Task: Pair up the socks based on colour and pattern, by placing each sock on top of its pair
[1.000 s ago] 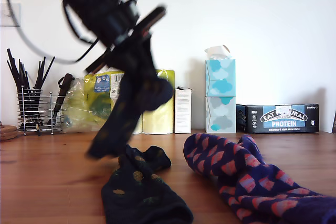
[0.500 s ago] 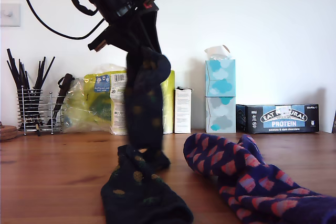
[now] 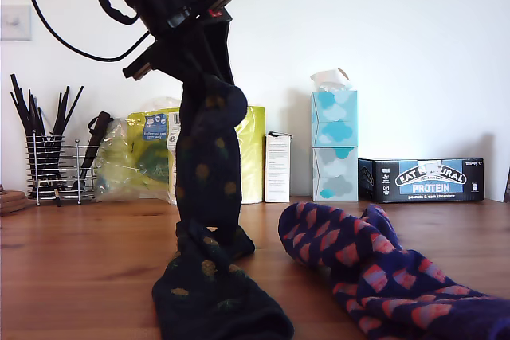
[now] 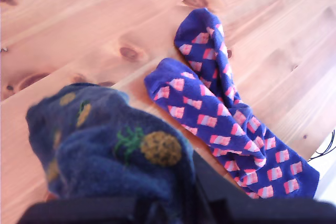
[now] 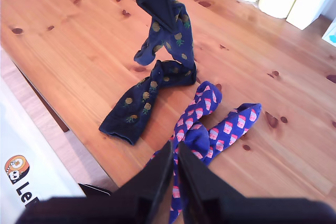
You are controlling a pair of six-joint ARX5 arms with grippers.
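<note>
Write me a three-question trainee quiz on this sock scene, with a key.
1. True or false: my first claw holds a hanging sock by one end.
2. Which socks both lie on the table? A. the pineapple ones. B. the pink-patterned socks. C. none.
3. Fill in: the dark sock lying under the hanging one bears small ____ motifs.

Key: 1 true; 2 B; 3 pineapple.

Pine table [image 5: 68, 40] bears pineapple sock [image 5: 139, 103] and two block-patterned socks [image 5: 210, 124].
</note>
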